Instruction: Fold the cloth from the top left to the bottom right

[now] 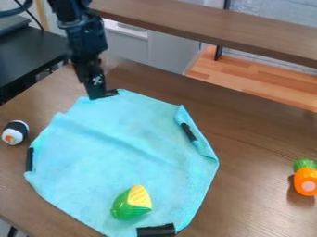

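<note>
Matte black gripper was at top-left edge of thin, soft-looking light-blue cloth; couldn't tell if open or closed.
Cloth lay mostly flat on brown wood-grain table, w/ faint creases, turned-over rt. edge & black strips around its rim; green-and-yellow toy corn sat on it nr. bottom; rounded black-and-white toy sushi lay L, orange toy carrot w/ green top R.

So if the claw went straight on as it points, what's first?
Probably the upper edge of the blue cloth, though I can't tell whether the claw touches it now.
</note>
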Tool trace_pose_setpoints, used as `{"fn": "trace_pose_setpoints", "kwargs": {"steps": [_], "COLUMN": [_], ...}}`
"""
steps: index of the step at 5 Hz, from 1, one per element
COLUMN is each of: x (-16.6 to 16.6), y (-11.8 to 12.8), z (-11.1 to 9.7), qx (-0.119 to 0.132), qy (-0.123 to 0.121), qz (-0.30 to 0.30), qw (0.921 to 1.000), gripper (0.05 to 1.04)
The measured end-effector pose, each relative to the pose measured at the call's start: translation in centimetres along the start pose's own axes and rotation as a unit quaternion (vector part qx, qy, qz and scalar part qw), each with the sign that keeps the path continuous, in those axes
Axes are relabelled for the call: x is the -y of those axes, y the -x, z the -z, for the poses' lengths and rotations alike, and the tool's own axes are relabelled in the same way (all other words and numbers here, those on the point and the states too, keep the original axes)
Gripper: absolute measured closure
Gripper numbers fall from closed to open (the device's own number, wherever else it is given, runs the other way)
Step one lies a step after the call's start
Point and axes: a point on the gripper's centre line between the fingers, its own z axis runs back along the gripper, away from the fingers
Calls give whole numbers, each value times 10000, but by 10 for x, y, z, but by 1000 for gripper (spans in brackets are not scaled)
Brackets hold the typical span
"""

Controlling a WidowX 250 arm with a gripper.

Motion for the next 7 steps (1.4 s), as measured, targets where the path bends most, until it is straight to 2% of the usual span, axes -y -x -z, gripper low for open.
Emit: {"fn": "trace_pose_setpoints", "kwargs": {"steps": [2,4,5,7], "x": [-47,-71,-76,-87], "y": [-3,-7,-12,-15], "z": [9,35,41,64], "qx": [107,106,193,72], "qy": [-210,-505,-478,-352], "qz": [-389,-326,-180,-115], "qw": [9990,9981,9985,9993], "gripper": [83,84,83,84]}}
